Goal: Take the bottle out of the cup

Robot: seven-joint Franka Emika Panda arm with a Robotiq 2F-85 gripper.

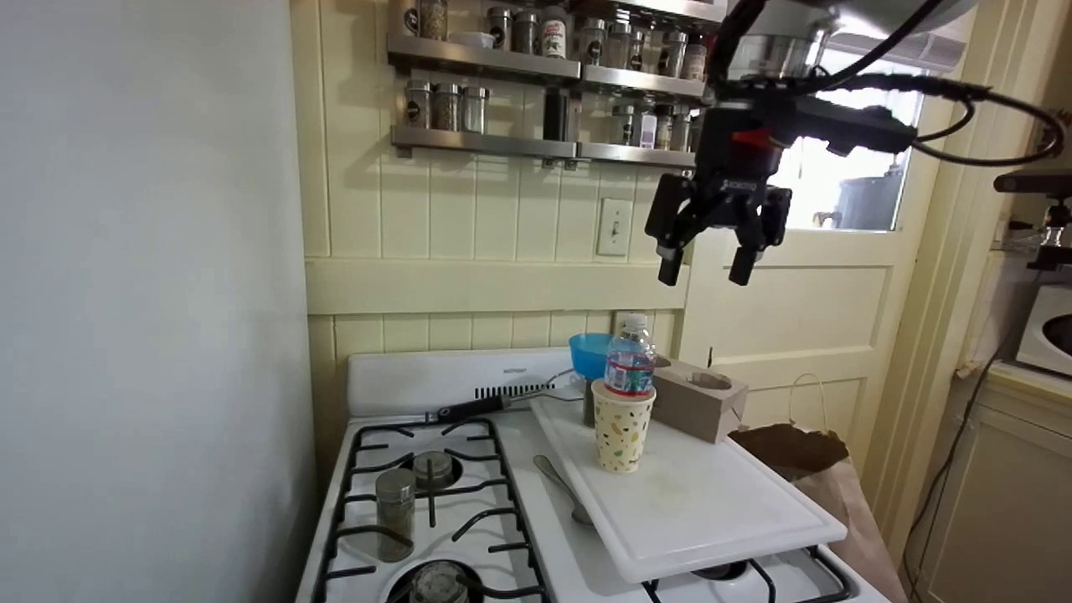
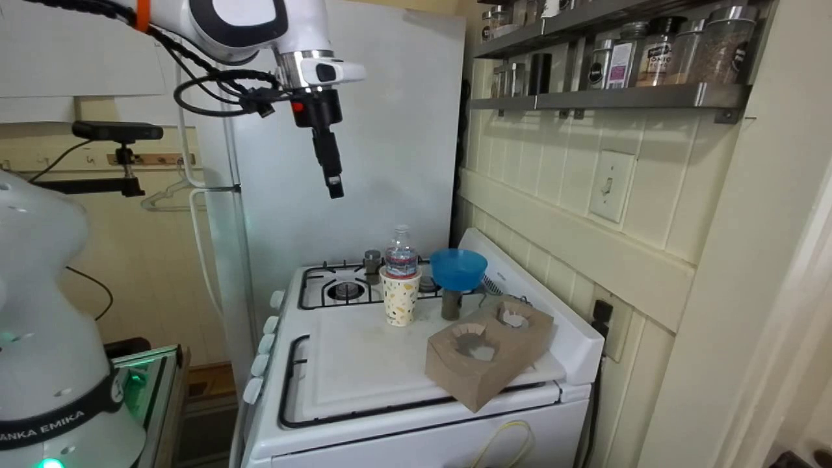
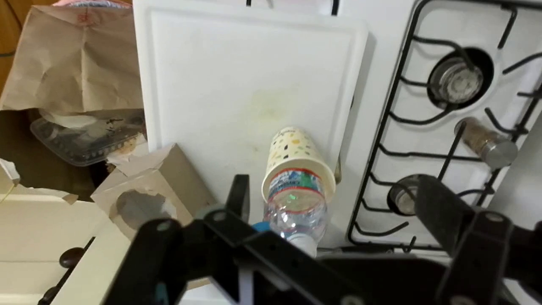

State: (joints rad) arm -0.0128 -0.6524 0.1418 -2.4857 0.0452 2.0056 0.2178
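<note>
The clear plastic bottle with a red-and-blue label and white cap stands upright in the cream speckled cup. Its upper part rises above the rim, and its lower part is hidden inside the cup. Both also show in an exterior view, the bottle above the cup, and in the wrist view, the bottle and the cup. My gripper is open and empty, well above the bottle and apart from it, fingers pointing down. In the wrist view the open fingers partly cover the bottle cap.
The cup stands on a white cutting board on the stove. A blue bowl on a small container and a cardboard box are close by. A spice jar stands on the burner grate. A spoon lies beside the board.
</note>
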